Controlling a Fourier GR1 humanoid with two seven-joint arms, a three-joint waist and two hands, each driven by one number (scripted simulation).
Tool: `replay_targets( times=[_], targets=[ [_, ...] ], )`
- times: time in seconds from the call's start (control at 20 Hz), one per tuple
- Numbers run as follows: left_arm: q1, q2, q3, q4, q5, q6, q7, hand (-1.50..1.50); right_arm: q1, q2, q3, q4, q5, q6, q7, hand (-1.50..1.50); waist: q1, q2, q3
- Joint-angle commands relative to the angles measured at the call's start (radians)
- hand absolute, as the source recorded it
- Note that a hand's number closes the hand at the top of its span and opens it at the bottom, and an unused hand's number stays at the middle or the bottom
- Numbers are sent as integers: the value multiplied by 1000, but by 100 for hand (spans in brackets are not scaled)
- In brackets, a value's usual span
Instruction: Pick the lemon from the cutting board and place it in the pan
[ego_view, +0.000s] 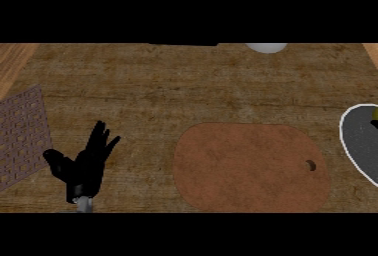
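Note:
The brown rounded cutting board (247, 167) lies right of centre, with a small hole near its right side and nothing on its top. At the right edge, cut off by the view, sits the pan (345, 142), dark grey inside with a white rim. A small yellowish sliver (375, 115) shows at the very edge over the pan's inside; I cannot tell whether it is the lemon. My left hand (83, 167) rests at the lower left, open with fingers up, well left of the board. My right hand shows only as a dark fingertip by the yellowish sliver.
A patterned brownish mat (22, 135) lies at the left edge, close to my left hand. A white rounded object (266, 47) peeks in at the top edge. Lighter wood strips (13, 62) run along the top corners of the counter.

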Motion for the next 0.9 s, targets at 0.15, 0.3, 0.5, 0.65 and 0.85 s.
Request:
replay_targets(
  times=[0.15, 0.3, 0.5, 0.65, 0.85],
  targets=[
    [23, 10, -12, 2, 0, -12, 41, 0, -82, 31, -157, 92, -203, 24, -258, -150, -6, 0, 0],
    [34, 4, -2, 13, -3, -2, 22, 0, -81, 14, -267, 90, -344, 128, -382, -150, -24, -2, 0],
    [14, 7, 14, 29, 3, 0, 27, 0, -83, -53, -371, 147, -463, 287, -427, -150, -35, -3, -2],
    [11, 33, 43, 24, 19, -6, 50, 0, -63, -105, -429, 182, -541, 450, -449, -150, -42, -7, -4],
    [7, -5, 19, 38, -13, 29, 35, 0, 4, -152, -454, 210, -597, 621, -491, -150, -47, -11, -6]
  ],
)
